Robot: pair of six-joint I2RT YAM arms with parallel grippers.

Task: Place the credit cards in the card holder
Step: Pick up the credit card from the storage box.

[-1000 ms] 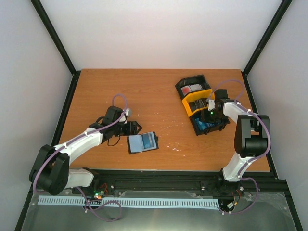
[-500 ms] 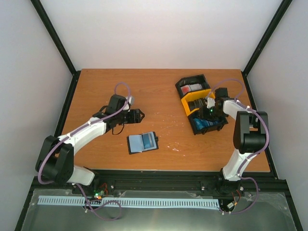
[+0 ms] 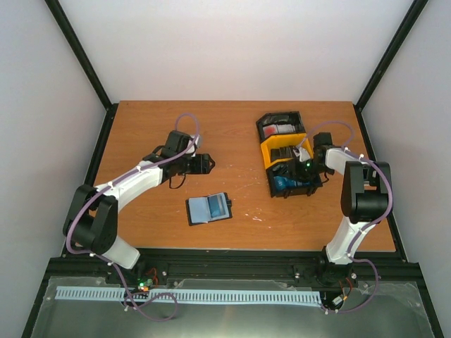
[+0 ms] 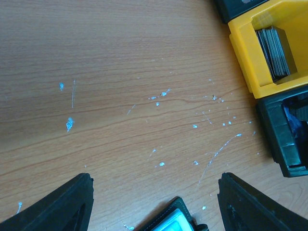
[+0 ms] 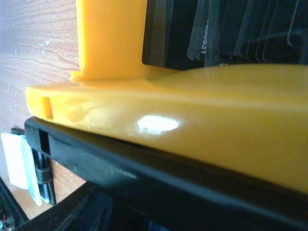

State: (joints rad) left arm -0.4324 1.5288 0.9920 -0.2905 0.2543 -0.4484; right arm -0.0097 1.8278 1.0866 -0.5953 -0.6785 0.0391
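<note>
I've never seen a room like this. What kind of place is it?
Probably a robot lab: a wooden table boxed in by white panels, a left arm and right arm bolted at its edge.

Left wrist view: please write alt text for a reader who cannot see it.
A scratched wooden table fills the view, with the open jaws of the left gripper empty at the bottom corners. At the right stand a yellow tray holding dark grey cards and a black tray; the card holder peeks in below.
</note>
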